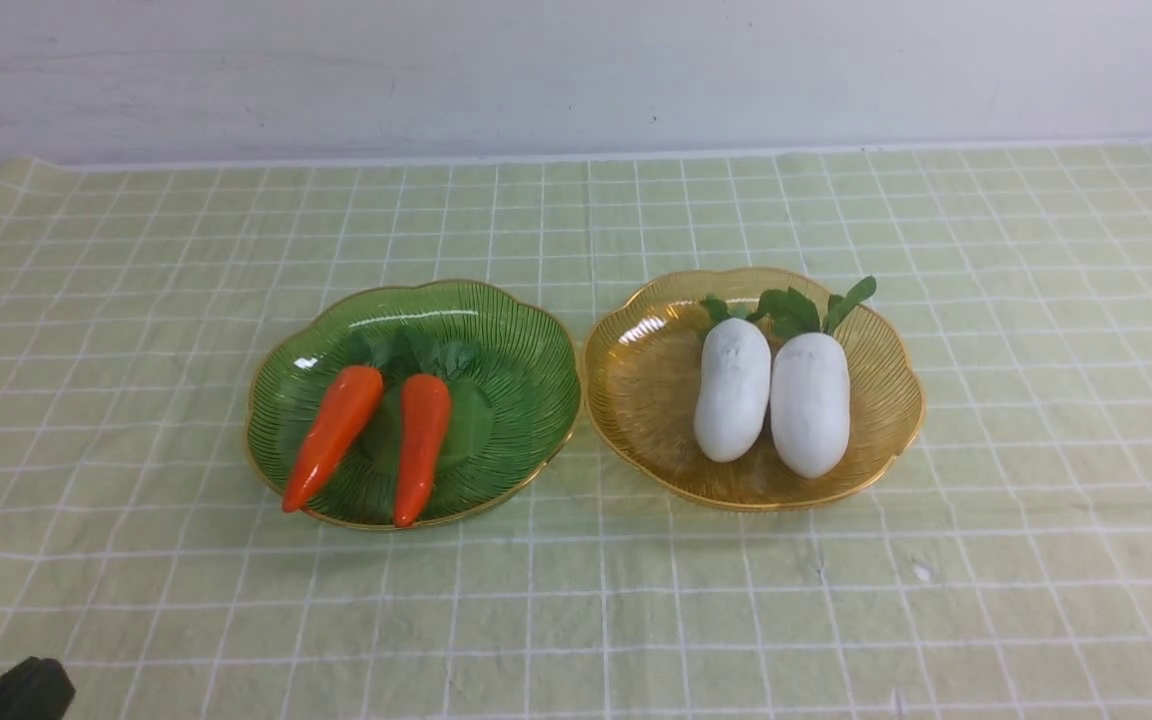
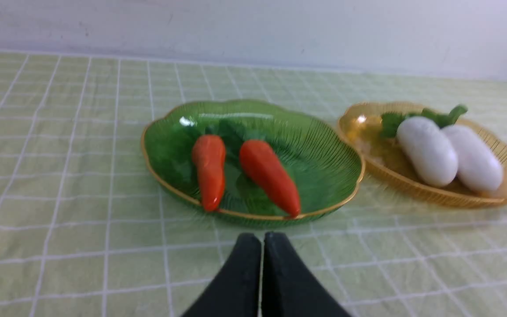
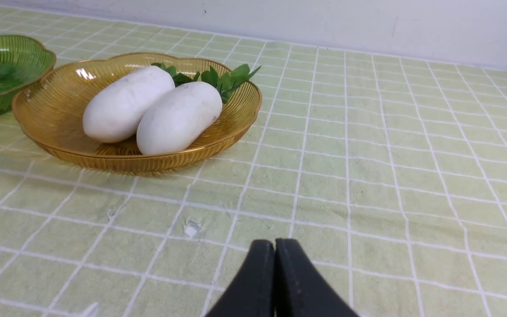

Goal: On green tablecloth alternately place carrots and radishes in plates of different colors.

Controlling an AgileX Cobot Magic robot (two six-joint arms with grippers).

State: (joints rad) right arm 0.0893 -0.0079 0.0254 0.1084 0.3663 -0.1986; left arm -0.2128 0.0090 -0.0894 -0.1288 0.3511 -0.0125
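Two orange carrots [image 1: 336,432] [image 1: 421,445] lie side by side in the green plate [image 1: 526,350] on the green tablecloth [image 1: 576,600]. Two white radishes [image 1: 732,388] [image 1: 810,402] lie side by side in the amber plate [image 1: 636,390] to its right. The left wrist view shows the carrots [image 2: 209,171] in the green plate [image 2: 324,163], with my left gripper [image 2: 262,237] shut and empty just short of the plate's near rim. The right wrist view shows the radishes [image 3: 123,105] in the amber plate [image 3: 51,110], with my right gripper [image 3: 274,244] shut and empty over bare cloth, apart from the plate.
A white wall [image 1: 576,70] runs along the cloth's far edge. A dark part of my left arm [image 1: 16,692] shows at the front view's bottom left corner. The cloth has small torn spots [image 3: 191,228] near the amber plate.
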